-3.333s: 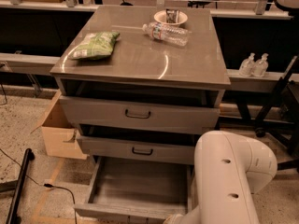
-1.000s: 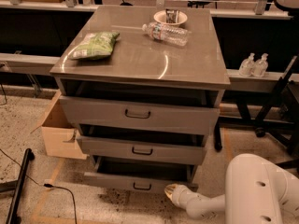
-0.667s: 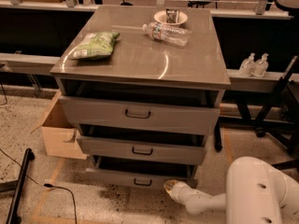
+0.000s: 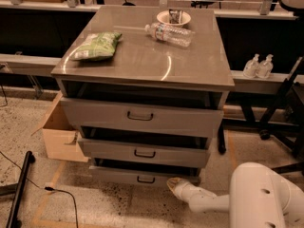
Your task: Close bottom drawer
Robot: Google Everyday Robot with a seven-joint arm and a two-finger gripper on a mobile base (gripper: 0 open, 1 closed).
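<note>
The bottom drawer [image 4: 142,176] is the lowest and narrowest grey-brown front of the cabinet, with a small dark loop handle [image 4: 145,179]. Its front sits nearly flush with the cabinet, only a thin dark gap above it. My gripper [image 4: 174,185] is at the end of the white arm [image 4: 209,201], low near the floor, right at the drawer front's lower right corner. The medium drawer front [image 4: 142,152] and the tall top drawer front [image 4: 140,116] stand slightly out above it.
The cabinet top [image 4: 190,65] carries a green bag [image 4: 95,45], a water bottle [image 4: 169,33] and a bowl [image 4: 173,17]. A cardboard box [image 4: 59,134] stands at the cabinet's left. A black pole [image 4: 19,189] and cable lie on the floor at left. A chair base [image 4: 280,122] is at right.
The bottom drawer, pulled far out with its tray showing at first, has slid in almost fully. My arm has followed it in toward the cabinet.
</note>
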